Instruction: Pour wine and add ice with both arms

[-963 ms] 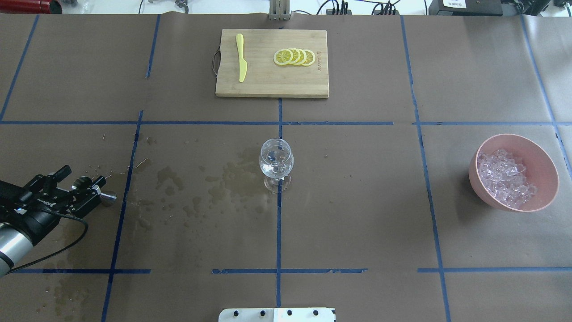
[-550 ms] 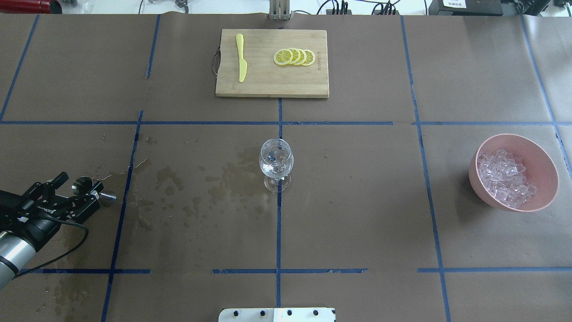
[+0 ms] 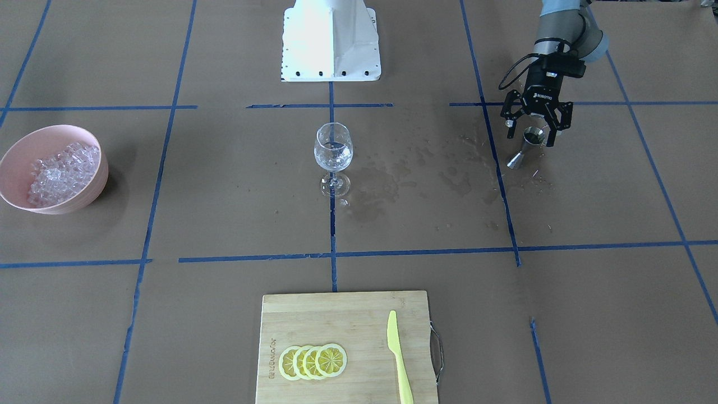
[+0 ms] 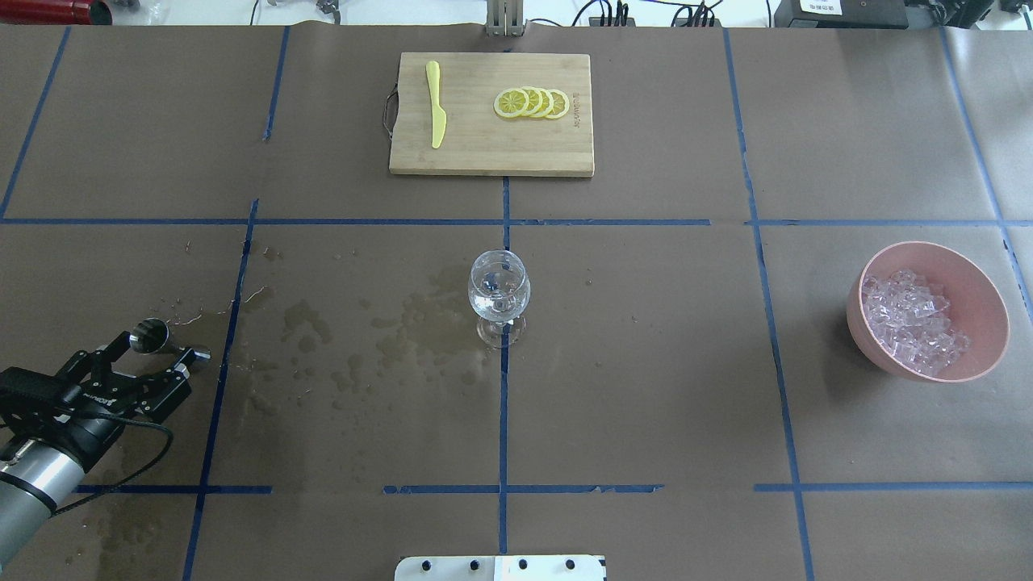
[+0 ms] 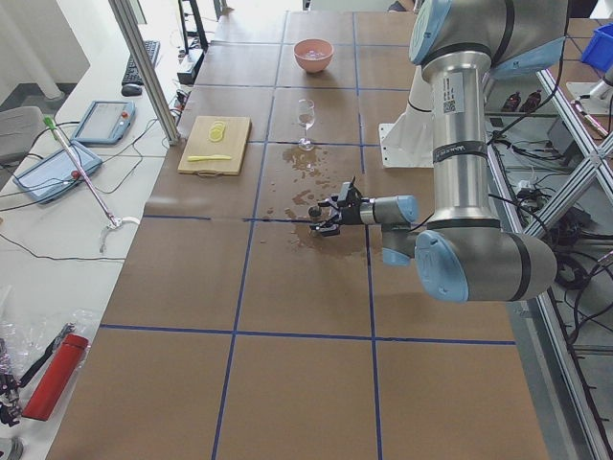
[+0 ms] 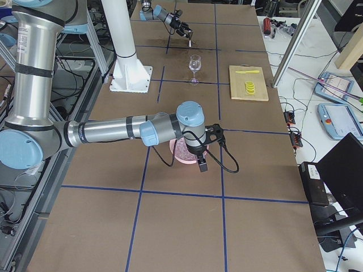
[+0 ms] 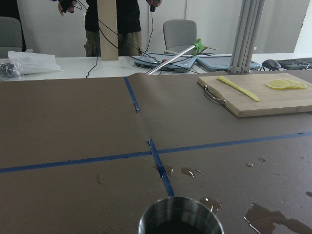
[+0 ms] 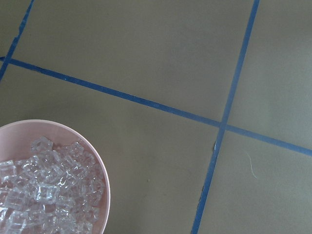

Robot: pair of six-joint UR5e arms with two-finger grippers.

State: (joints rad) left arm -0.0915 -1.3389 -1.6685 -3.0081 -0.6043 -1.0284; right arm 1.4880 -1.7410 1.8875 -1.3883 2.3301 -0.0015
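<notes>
A stemmed glass [image 4: 499, 294] with clear liquid stands at the table's middle, also in the front view [image 3: 333, 151]. The ice [image 4: 912, 323] lies heaped in a pink bowl [image 4: 972, 262] at the right. My left gripper [image 4: 153, 357] is open, and a steel jigger [image 4: 171, 344] stands upright on the table between its fingertips, ungripped; both show in the front view, the gripper [image 3: 531, 137] over the jigger [image 3: 523, 148]. The left wrist view shows only the jigger's rim [image 7: 178, 217]. My right gripper [image 6: 202, 164] hovers above the bowl; I cannot tell whether it is open. The right wrist view shows the ice [image 8: 44, 195].
A wooden cutting board [image 4: 491, 153] at the far middle holds lemon slices [image 4: 533, 103] and a yellow knife [image 4: 436, 105]. Wet patches [image 4: 387, 331] lie between the jigger and the glass. The white robot base [image 3: 331, 39] stands at the near edge.
My left gripper has come down lower at the jigger. The jigger stands where it was.
</notes>
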